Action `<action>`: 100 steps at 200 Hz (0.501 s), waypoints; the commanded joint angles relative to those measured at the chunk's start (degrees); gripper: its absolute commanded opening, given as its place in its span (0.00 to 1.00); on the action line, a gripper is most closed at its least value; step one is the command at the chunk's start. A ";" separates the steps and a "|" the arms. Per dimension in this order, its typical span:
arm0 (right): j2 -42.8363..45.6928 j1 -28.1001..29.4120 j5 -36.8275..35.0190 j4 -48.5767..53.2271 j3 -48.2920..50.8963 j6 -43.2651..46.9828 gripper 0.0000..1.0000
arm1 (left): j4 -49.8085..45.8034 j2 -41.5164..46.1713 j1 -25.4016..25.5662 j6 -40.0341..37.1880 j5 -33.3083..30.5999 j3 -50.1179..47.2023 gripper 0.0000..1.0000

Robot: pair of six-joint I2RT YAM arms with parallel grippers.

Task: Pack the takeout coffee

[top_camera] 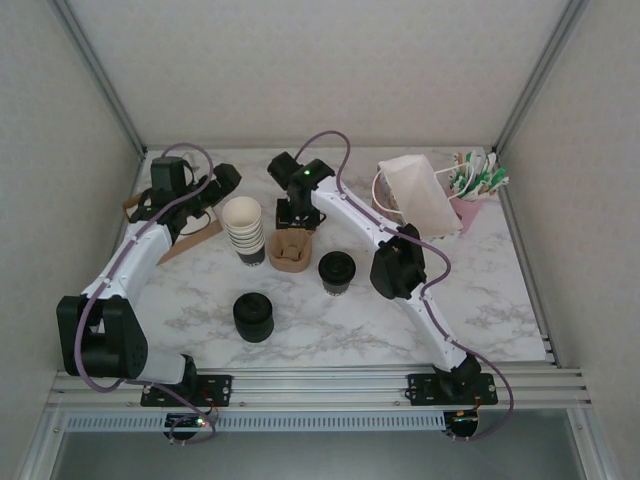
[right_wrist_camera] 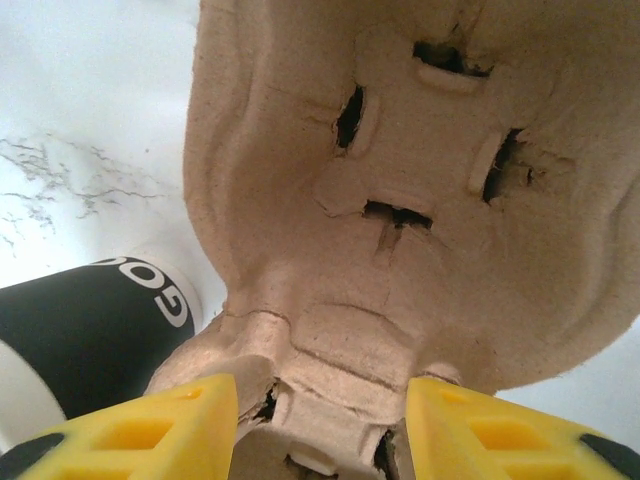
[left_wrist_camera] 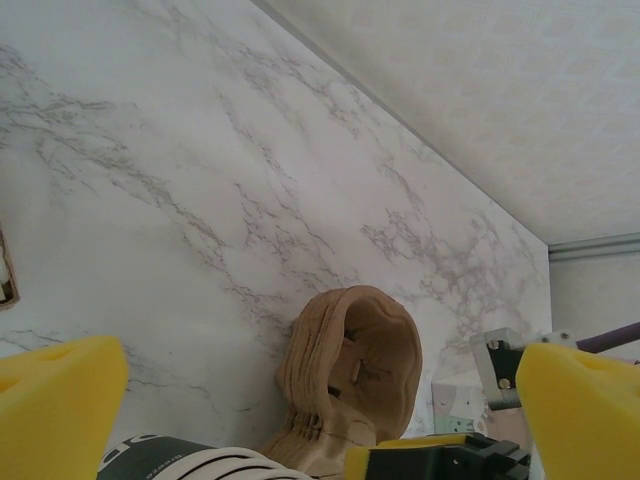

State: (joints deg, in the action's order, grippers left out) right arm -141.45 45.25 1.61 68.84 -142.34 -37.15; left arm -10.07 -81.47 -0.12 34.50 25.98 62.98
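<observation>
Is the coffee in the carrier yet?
Out. The takeout coffee stands upright, lid on, just right of the pulp carrier in the top view. The right wrist view shows the carrier's pocket empty.

Gap, perhaps narrow, between carrier [top_camera: 290, 252], coffee [top_camera: 337, 268]

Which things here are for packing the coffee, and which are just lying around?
For the job:
coffee cup with lid
cardboard cup holder
paper bag, probably

Just lying about:
stack of empty cups
stack of lids
pink tub of packets
</observation>
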 commanded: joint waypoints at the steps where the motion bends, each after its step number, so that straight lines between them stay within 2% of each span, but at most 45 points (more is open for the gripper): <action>1: -2.00 0.25 -0.46 2.33 -2.32 -0.86 0.48 | 1.18 1.54 -0.58 -0.98 1.16 -0.49 1.00; 100: -4.19 0.18 -5.79 6.32 -6.55 2.45 0.44 | 1.35 1.47 -1.02 -1.01 1.80 -0.31 1.00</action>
State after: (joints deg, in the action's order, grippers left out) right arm -143.85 45.25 -0.95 72.10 -146.39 -36.40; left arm -10.07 -81.47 -0.60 34.50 26.46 62.98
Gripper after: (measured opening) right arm 0.443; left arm 0.996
